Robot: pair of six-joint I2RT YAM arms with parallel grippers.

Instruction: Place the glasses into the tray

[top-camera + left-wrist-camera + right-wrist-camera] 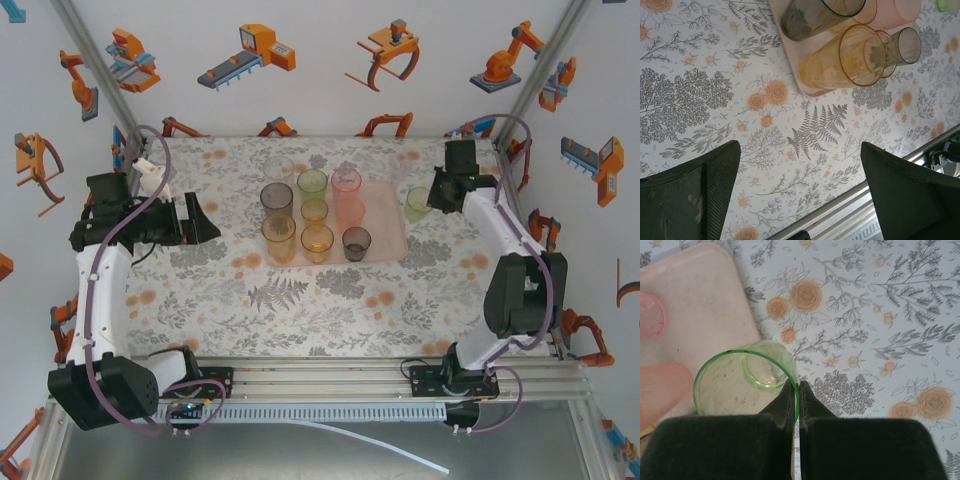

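Grey-and-orange floral cloth [300,300] spread across the whole tabletop [190,290]. Pale pink tray [388,232] lying flat toward the far side of the tabletop, between the two arms.

Left end effector [203,218] hovering well to the left of the tray, spread wide and gripping nothing. From the left wrist, dark fingers [690,195] far apart with patterned cloth between them and the tray's near corner ahead.

Right end effector [432,196] at the tray's right edge, pinched tight on the rim of a light green tumbler [740,390], one finger inside the wall and one outside.

Tumblers upright in the tray in rough rows, among them:
- tall grey tumbler [277,198]
- pink tumbler [347,183]
- tall orange tumbler [279,237]
- short orange tumbler [317,240]
- short grey tumbler [356,242]

Clear tumbler [279,168] at the far left corner, on or off the tray impossible to tell.

Light green tumbler just beside the tray's right rim from above, overlapping the rim from the right wrist. Resting or lifted, cannot tell.
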